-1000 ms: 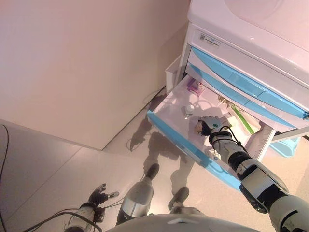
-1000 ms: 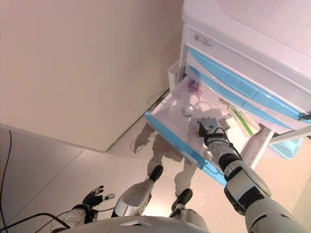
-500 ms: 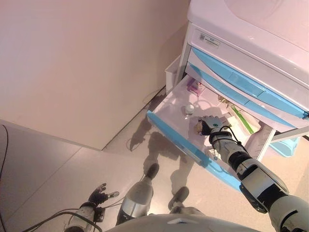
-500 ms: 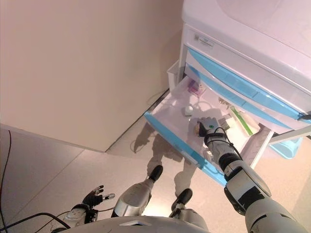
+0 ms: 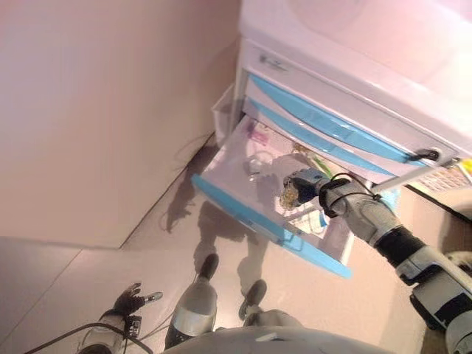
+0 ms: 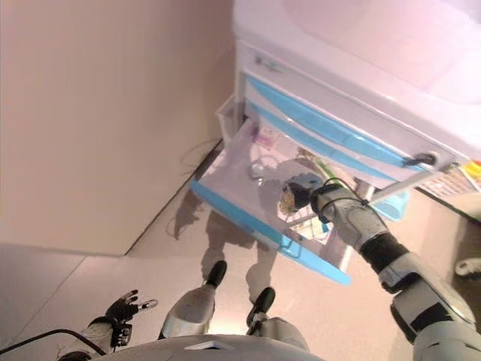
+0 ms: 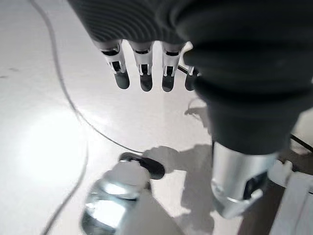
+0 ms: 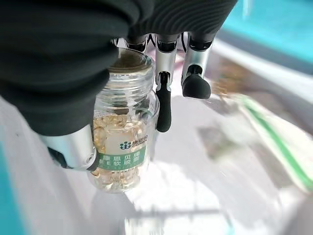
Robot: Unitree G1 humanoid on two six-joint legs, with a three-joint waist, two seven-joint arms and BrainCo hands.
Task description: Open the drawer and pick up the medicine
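Note:
The lowest drawer (image 5: 243,214), white with a blue front, stands pulled out of the white cabinet (image 5: 354,66). My right hand (image 5: 306,181) is shut on the medicine, a clear bottle of yellow capsules (image 5: 288,195), with the thumb and fingers round it. It holds the bottle upright just above the drawer's floor. The right wrist view shows the bottle (image 8: 122,142) with its green label between the thumb and fingers (image 8: 164,103). My left hand (image 5: 127,301) hangs low over the floor, open and empty; its straight fingers (image 7: 142,73) show in the left wrist view.
In the drawer lie a purple box (image 5: 258,135), a small white round thing (image 5: 253,164) and a green strip (image 5: 322,167). Two closed blue-fronted drawers (image 5: 332,129) are above. A white side bin (image 5: 223,110) hangs on the cabinet. A wall (image 5: 88,110) stands at left.
The camera has swung, so the whole scene sits further left. My right hand has closed on the bottle and raised it a little off the drawer's floor. The left hand has moved a little sideways.

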